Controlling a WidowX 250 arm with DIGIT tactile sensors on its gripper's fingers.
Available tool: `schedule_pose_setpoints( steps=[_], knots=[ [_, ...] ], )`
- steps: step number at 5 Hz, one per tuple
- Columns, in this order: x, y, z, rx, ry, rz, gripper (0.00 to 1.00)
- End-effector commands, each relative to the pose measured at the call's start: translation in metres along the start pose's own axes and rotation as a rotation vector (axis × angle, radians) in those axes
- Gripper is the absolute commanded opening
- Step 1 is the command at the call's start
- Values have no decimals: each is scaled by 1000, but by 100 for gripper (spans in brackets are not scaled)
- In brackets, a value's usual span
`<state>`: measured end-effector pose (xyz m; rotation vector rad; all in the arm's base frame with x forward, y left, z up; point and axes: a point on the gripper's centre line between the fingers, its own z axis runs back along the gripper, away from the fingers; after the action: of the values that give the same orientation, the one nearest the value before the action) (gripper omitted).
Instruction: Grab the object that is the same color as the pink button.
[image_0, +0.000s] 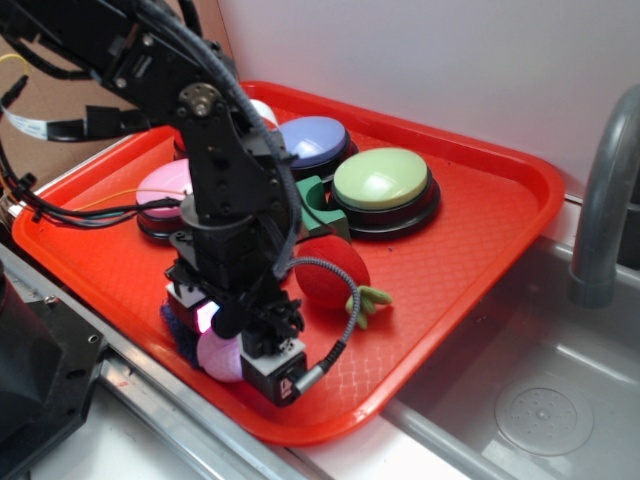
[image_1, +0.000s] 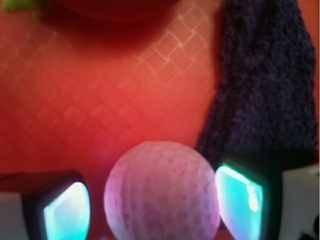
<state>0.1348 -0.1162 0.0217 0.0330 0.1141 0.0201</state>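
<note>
The small pale pink dimpled ball (image_0: 218, 357) lies on the red tray (image_0: 480, 240) near its front edge. In the wrist view the ball (image_1: 162, 192) sits between my two glowing pads. My gripper (image_0: 235, 345) is lowered over it, and in the wrist view the gripper (image_1: 155, 210) is open. The right pad (image_1: 239, 200) is at the ball's side, and a strip of tray shows between the ball and the left pad (image_1: 67, 212). The pink button (image_0: 165, 190) stands at the tray's left, partly hidden by the arm.
A red fuzzy ball (image_0: 332, 270) with a green stem lies just right of the gripper. A dark blue cloth (image_1: 265, 75) lies beside the pink ball. Green (image_0: 382, 180) and blue (image_0: 312, 140) buttons and a green block (image_0: 315, 200) stand behind. A sink (image_0: 540, 400) with a faucet (image_0: 600, 200) is at the right.
</note>
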Motion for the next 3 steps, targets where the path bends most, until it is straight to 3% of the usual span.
schedule_pose_setpoints(
  steps=[1,3],
  knots=[
    [0,0,1,3,-11,11,0],
    [7,9,29,-19,-43,23,0]
  ],
)
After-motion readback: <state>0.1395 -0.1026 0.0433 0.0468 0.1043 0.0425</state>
